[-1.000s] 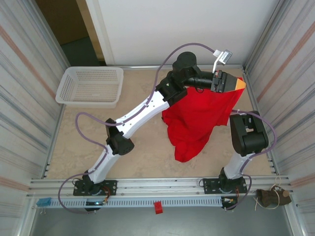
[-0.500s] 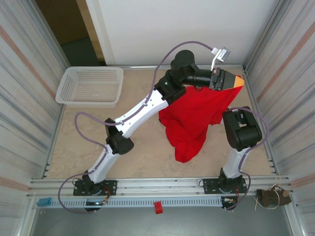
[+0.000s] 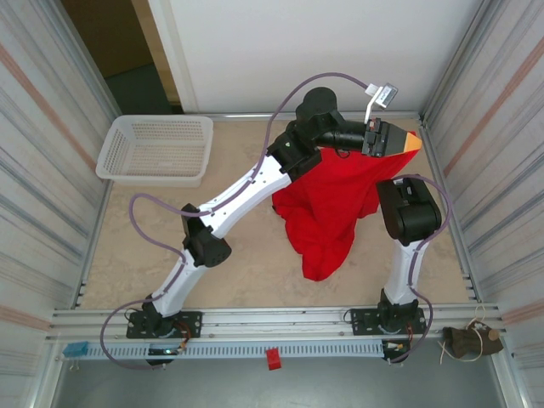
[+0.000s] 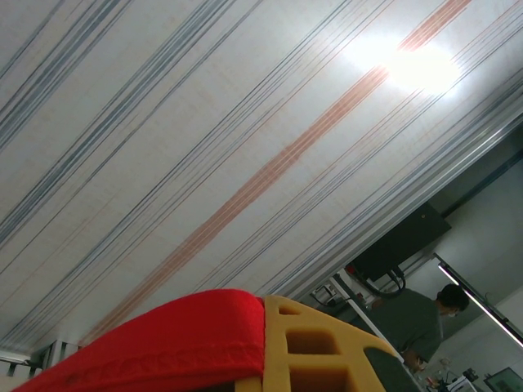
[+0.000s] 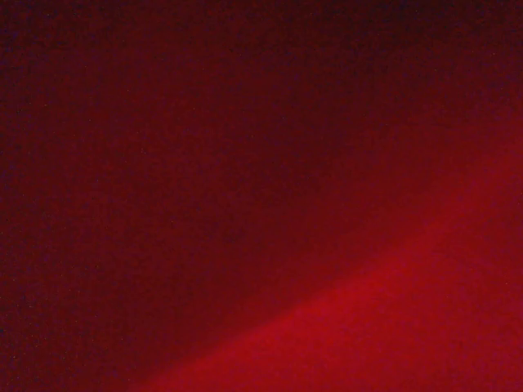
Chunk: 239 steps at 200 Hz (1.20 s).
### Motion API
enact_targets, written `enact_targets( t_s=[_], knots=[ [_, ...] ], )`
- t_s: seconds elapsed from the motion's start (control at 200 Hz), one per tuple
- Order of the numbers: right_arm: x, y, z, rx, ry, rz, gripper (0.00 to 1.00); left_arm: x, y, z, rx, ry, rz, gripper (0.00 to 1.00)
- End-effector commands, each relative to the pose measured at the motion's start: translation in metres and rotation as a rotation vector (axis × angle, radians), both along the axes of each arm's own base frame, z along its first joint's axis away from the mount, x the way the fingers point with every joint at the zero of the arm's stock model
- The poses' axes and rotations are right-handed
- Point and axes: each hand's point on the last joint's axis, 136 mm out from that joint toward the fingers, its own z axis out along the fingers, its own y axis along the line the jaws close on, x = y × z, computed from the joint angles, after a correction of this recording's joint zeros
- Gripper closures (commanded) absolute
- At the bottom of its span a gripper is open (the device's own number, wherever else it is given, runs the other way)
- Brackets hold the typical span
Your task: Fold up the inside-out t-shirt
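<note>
Left claw (image 3: 411,141) clenched on the shirt (image 3: 327,204), holding it high; right claw seemingly pressed into the cloth, can't tell its grip.

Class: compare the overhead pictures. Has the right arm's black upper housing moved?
Yes: the black housing shifted leftwards, away from the right-hand striped wall, closer against the bright red fabric t-shirt.

Held the stitched hem of the inside-out t-shirt (image 4: 163,347) against a yellow finger (image 4: 315,347); faced a striped wall panel (image 4: 204,147) beyond.
</note>
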Motion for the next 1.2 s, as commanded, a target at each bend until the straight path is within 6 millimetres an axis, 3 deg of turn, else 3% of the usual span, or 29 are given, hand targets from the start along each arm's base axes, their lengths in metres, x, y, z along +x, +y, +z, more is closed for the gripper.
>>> enact_targets(
  t_s=[0.0, 0.2, 0.391, 0.436, 0.601, 0.726, 0.987, 1.192],
  knots=[
    [-0.013, 0.011, 0.019, 0.027, -0.085, 0.088, 0.17, -0.013, 0.020, 0.037, -0.091, -0.063, -0.009, 1.00],
    [-0.024, 0.024, 0.050, 0.040, -0.174, 0.159, 0.17, -0.012, 0.020, 0.036, -0.089, -0.059, -0.007, 1.00],
    [-0.021, 0.030, 0.026, 0.033, -0.107, 0.164, 0.20, -0.011, 0.020, 0.036, -0.090, -0.058, -0.007, 1.00],
    [-0.022, 0.032, 0.023, 0.032, -0.098, 0.164, 0.30, -0.011, 0.020, 0.035, -0.089, -0.057, -0.007, 1.00],
    [-0.019, 0.029, 0.025, 0.033, -0.105, 0.149, 1.00, -0.010, 0.021, 0.036, -0.087, -0.056, -0.004, 1.00],
    [-0.014, 0.019, 0.031, 0.036, -0.112, 0.122, 1.00, -0.009, 0.022, 0.036, -0.088, -0.056, -0.003, 1.00],
    [0.006, -0.028, 0.039, 0.027, -0.109, -0.051, 1.00, -0.010, 0.022, 0.036, -0.088, -0.055, -0.005, 1.00],
    [0.007, -0.062, 0.047, -0.179, -0.142, -0.166, 1.00, -0.007, 0.022, 0.035, -0.086, -0.053, 0.004, 1.00]
  ],
)
